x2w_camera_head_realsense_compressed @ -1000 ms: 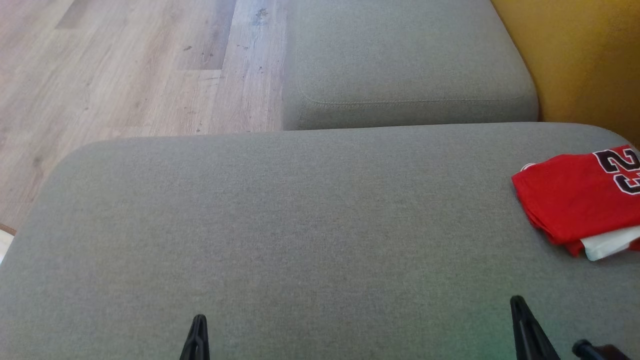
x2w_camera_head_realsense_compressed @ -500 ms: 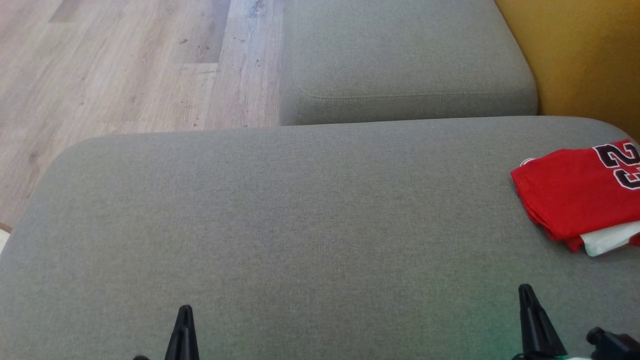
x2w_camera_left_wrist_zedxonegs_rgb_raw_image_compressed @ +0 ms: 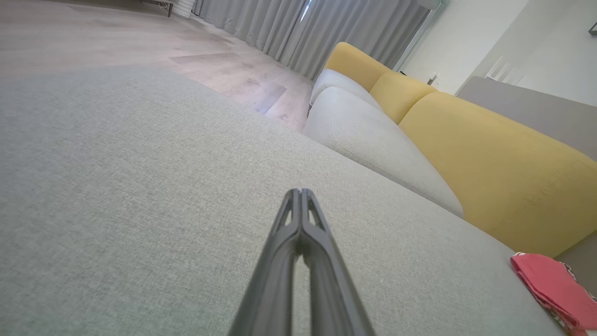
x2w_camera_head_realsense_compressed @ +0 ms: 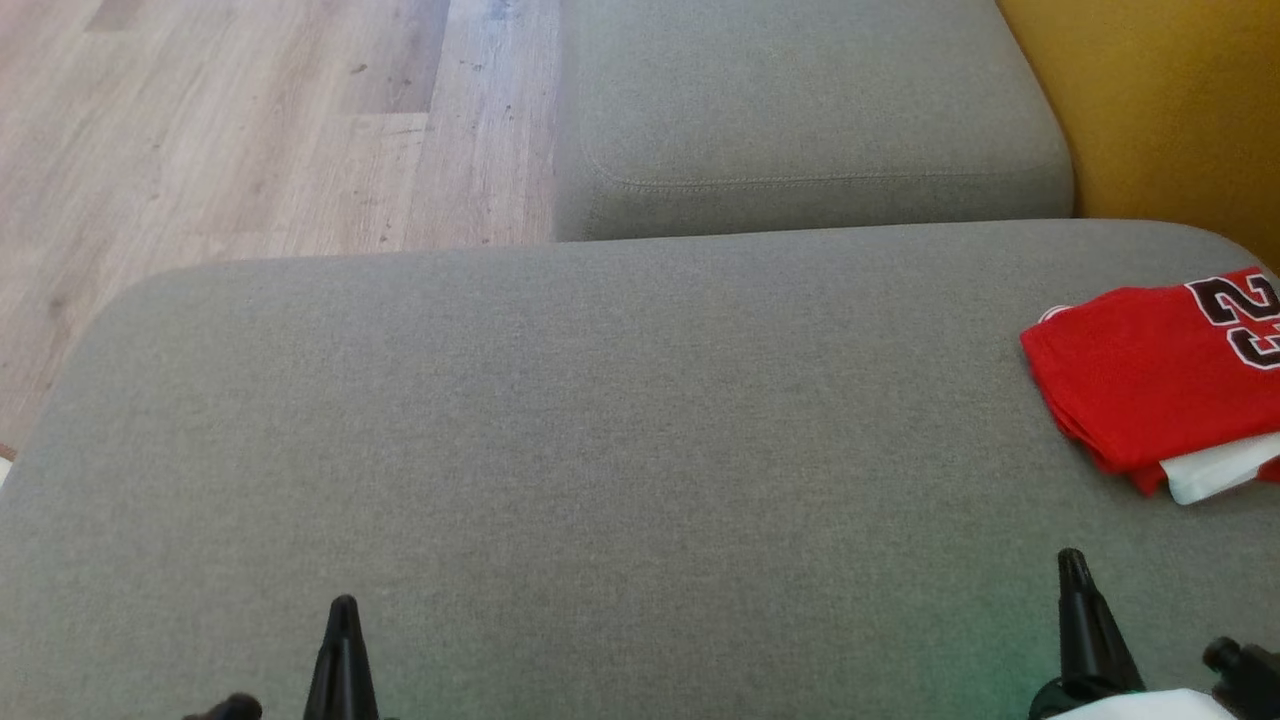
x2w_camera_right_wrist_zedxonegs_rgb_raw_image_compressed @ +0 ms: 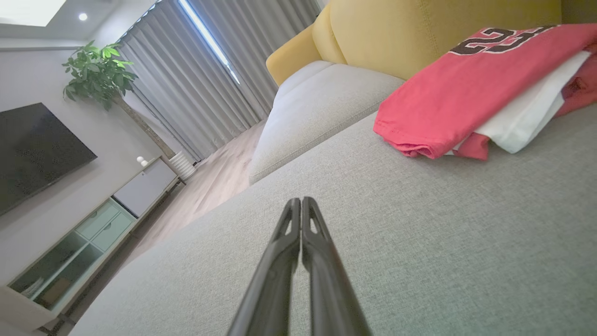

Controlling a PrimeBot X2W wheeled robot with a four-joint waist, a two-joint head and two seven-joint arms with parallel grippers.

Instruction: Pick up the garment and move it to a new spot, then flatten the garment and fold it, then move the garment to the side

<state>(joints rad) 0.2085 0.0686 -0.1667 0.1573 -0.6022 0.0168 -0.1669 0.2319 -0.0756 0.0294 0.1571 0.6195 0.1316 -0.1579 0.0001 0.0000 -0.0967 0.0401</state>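
Closest to me, both arms sit low over the front of the big grey seat cushion (x2w_camera_head_realsense_compressed: 600, 450). The left gripper (x2w_camera_head_realsense_compressed: 342, 606) has its 2 dark fingers pressed together on nothing, and the right gripper (x2w_camera_head_realsense_compressed: 1073, 560) is clenched and empty too. Neither touches any cloth.

Beyond the right gripper, well apart from it, the garment (x2w_camera_head_realsense_compressed: 1140, 385) lies at the cushion's far right, near the yellow backrest (x2w_camera_head_realsense_compressed: 1150, 100). It is a red jersey with dark numerals, folded into a compact stack, and a white layer (x2w_camera_head_realsense_compressed: 1215, 475) pokes out of its near edge. Its right side runs out of the head view. To my eye it looks folded and parked aside, so the job seems nearly done.

Trouble would come from any further reach. Fingers going in clenched would plough the stack and not grip it. A pinch that caught only the top red layer would spill the fold open. The loose white layer could drag out on the cushion's coarse weave. A shove to the right might push it against the backrest or into the gap there.

Farther off, there is a 2nd grey cushion (x2w_camera_head_realsense_compressed: 800, 100), then the wooden floor (x2w_camera_head_realsense_compressed: 250, 130).
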